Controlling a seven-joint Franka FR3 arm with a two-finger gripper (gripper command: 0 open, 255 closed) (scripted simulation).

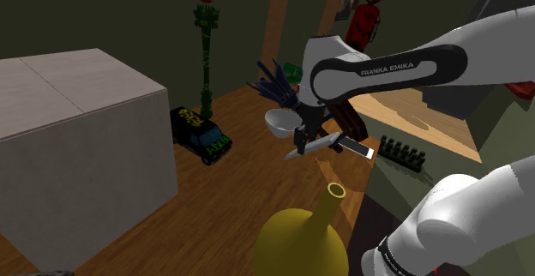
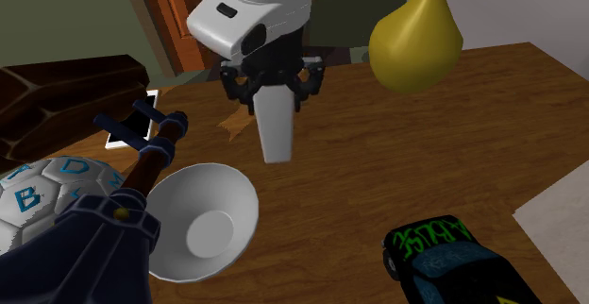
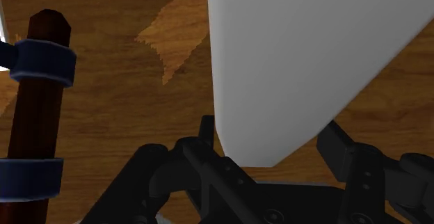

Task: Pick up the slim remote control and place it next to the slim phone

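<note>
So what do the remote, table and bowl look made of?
Remote: plain pale grey, no buttons or texture drawn; material unclear. Table: wood, brown with visible grain streaks, matte. Bowl: smooth white with soft shading, possibly ceramic or plastic.

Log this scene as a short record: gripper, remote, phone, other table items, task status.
gripper: gripper shut on the remote control
remote control: remote control, a plain white slab held end-down over the wooden table
phone: phone lying flat on the table, apart from the remote control
other items: white bowl, black-and-green toy car, yellow vase
task status: remote control picked up, not yet set beside the phone
</note>
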